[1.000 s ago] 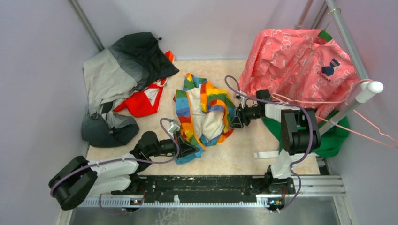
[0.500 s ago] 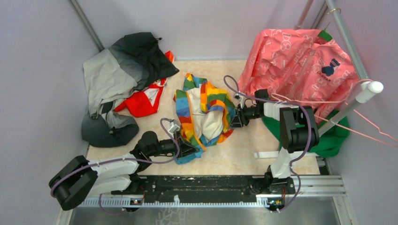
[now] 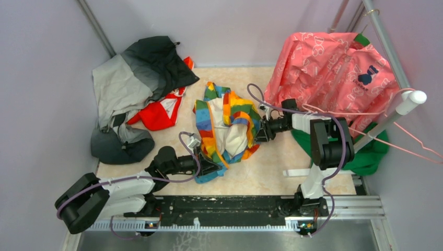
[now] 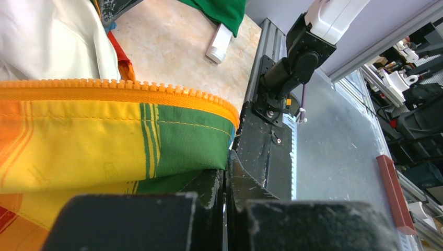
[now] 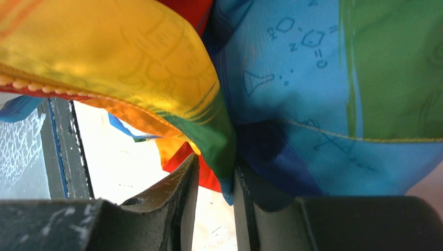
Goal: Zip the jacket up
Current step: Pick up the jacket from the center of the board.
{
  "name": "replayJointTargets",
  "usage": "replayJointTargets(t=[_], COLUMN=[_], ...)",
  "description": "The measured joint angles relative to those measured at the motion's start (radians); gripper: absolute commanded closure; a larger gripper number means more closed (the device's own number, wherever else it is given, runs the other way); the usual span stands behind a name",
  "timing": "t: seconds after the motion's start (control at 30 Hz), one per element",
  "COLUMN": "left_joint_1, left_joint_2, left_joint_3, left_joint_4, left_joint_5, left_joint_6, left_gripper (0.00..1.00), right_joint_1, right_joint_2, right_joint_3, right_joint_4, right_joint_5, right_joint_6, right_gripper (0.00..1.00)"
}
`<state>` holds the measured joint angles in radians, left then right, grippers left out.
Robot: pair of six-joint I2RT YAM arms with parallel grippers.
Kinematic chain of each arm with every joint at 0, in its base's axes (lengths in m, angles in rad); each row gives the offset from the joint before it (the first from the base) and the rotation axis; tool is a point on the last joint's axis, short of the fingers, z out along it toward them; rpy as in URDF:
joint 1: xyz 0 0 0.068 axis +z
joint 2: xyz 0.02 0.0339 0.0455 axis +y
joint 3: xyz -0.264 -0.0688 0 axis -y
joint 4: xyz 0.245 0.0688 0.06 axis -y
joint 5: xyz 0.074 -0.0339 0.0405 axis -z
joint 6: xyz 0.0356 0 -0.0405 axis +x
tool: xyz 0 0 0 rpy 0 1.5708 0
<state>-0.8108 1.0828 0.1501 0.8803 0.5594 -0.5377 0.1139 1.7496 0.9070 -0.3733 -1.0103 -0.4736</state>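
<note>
Top external: left jaws clamp the jacket (image 3: 236, 107) at seven o'clock, right jaws are still closing at three, seemingly aligning its zipper (image 4: 104, 85).

Looks steeply down from high above and behind the arm bases, far enough back to take in the whole table (image 3: 271, 172). Rides each wrist otherwise, peering forward along the left gripper (image 4: 227, 172) and the right gripper (image 5: 214, 180) at very close range, cloth filling the view just beyond the claw tips. Shares the jacket (image 3: 230, 125) across all three views.
</note>
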Motion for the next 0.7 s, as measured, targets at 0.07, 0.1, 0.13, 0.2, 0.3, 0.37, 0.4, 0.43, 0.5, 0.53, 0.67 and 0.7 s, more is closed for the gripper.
replayJointTargets(t=[0.07, 0.1, 0.13, 0.2, 0.3, 0.37, 0.4, 0.43, 0.5, 0.53, 0.67, 0.7], left_joint_1=[0.0, 0.0, 0.0, 0.0, 0.0, 0.0, 0.0, 0.0, 0.0, 0.0, 0.0, 0.0], left_joint_2=[0.003, 0.004, 0.005, 0.008, 0.008, 0.008, 0.008, 0.008, 0.008, 0.008, 0.008, 0.008], left_joint_3=[0.0, 0.0, 0.0, 0.0, 0.0, 0.0, 0.0, 0.0, 0.0, 0.0, 0.005, 0.009], left_joint_4=[0.0, 0.001, 0.002, 0.002, 0.002, 0.002, 0.002, 0.002, 0.002, 0.002, 0.003, 0.003], left_joint_5=[0.0, 0.0, 0.001, 0.001, 0.001, 0.001, 0.001, 0.001, 0.002, 0.002, 0.009, 0.011], left_joint_6=[0.0, 0.0, 0.0, 0.0, 0.0, 0.0, 0.0, 0.0, 0.0, 0.0, 0.003, 0.008], left_gripper=[1.0, 1.0, 1.0, 1.0, 1.0, 1.0, 1.0, 1.0, 1.0, 1.0, 1.0, 1.0], right_joint_1=[0.006, 0.009, 0.009, 0.011, 0.011, 0.011, 0.011, 0.011, 0.013, 0.015, 0.028, 0.033], right_joint_2=[0.006, 0.011, 0.012, 0.013, 0.013, 0.013, 0.013, 0.013, 0.008, 0.003, -0.041, -0.055], right_joint_3=[0.01, 0.013, 0.015, 0.018, 0.019, 0.02, 0.022, 0.025, 0.033, 0.037, 0.046, 0.049], right_joint_4=[-0.006, -0.008, -0.011, -0.016, -0.024, -0.034, -0.04, -0.046, -0.06, -0.073, -0.131, -0.153], right_joint_5=[0.0, 0.0, 0.002, 0.002, 0.0, 0.0, 0.0, 0.0, -0.004, -0.005, -0.032, -0.041], right_joint_6=[-0.003, -0.004, -0.006, -0.008, -0.018, -0.024, -0.026, -0.031, -0.04, -0.047, -0.077, -0.088], right_gripper=[0.76, 0.81, 0.85, 0.94, 1.0, 1.0, 1.0, 1.0, 1.0, 1.0, 1.0, 1.0])
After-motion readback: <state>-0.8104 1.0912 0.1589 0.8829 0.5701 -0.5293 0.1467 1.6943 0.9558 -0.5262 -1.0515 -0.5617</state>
